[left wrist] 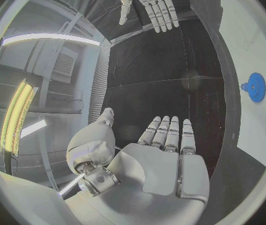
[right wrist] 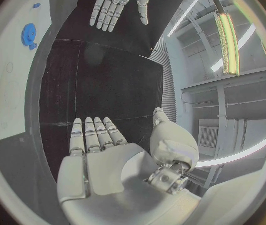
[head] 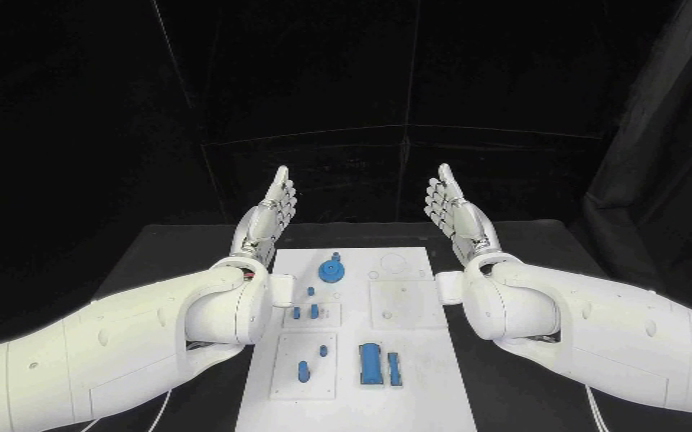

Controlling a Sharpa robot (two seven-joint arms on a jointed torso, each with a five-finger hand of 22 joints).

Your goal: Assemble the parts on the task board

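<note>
Left hand (head: 268, 214) is held flat with its fingers straight and together, gripping nothing, raised edge-on just off the far left corner of the task board (head: 418, 372). Right hand (head: 456, 214) mirrors it off the board's far right corner, equally flat and empty, palms facing each other across the board. On the board a round blue gear-like part (head: 333, 271) lies near its far edge, small blue pegs (head: 304, 309) sit nearer, and two upright blue blocks (head: 379, 364) stand towards its near edge
</note>
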